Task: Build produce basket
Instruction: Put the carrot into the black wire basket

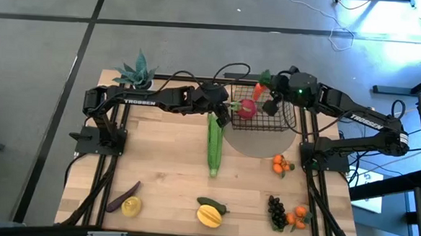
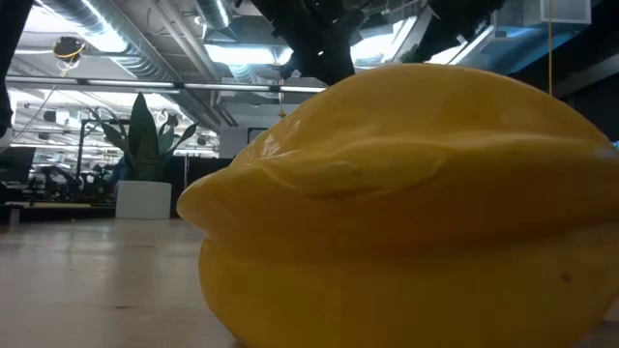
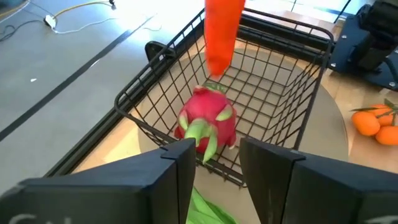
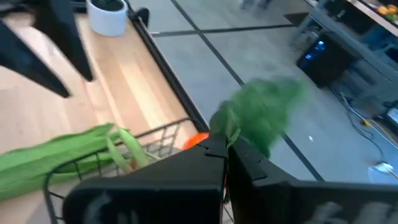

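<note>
Now both arms (image 1: pixel 161 97) over basket (image 1: pixel 265 114)

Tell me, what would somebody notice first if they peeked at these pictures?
Probably the black wire basket at the table's far edge, with a red dragon fruit lying in it and both arms meeting over it. The left tool hangs open just past the dragon fruit, while the right tool, shut on the carrot, dangles it over the basket. In the low view, a big yellow fruit fills about half the picture.
</note>
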`<state>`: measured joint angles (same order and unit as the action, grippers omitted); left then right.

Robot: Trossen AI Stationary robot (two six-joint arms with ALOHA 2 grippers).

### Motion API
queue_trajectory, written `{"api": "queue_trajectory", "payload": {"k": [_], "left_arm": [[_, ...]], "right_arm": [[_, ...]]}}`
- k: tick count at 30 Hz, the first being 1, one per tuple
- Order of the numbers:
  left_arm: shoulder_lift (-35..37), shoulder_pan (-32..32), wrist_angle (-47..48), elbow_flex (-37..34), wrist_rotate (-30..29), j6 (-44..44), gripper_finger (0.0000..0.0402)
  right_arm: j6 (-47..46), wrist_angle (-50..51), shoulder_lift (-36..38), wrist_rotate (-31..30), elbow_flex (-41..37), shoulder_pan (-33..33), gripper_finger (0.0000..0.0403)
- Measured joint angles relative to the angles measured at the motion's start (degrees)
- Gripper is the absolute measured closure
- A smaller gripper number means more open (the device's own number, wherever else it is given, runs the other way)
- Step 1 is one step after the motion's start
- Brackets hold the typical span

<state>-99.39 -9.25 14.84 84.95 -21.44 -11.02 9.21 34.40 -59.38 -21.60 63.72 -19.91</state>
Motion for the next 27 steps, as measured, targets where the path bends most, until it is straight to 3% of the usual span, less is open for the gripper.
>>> {"api": "queue_trajectory", "payload": {"k": [14,27], "left_arm": [[2.0,1.2,4.0,-0.1,-0.1,-0.9,0.0291],[4.2,1.5,5.4,0.0,-0.2,-0.9,0.0291]], "right_arm": [[-3.5,12.8,0.4,-2.9,-0.1,-4.6,0.0403],[-7.7,11.8,0.4,-2.8,-9.0,-11.8,0.0403]]}}
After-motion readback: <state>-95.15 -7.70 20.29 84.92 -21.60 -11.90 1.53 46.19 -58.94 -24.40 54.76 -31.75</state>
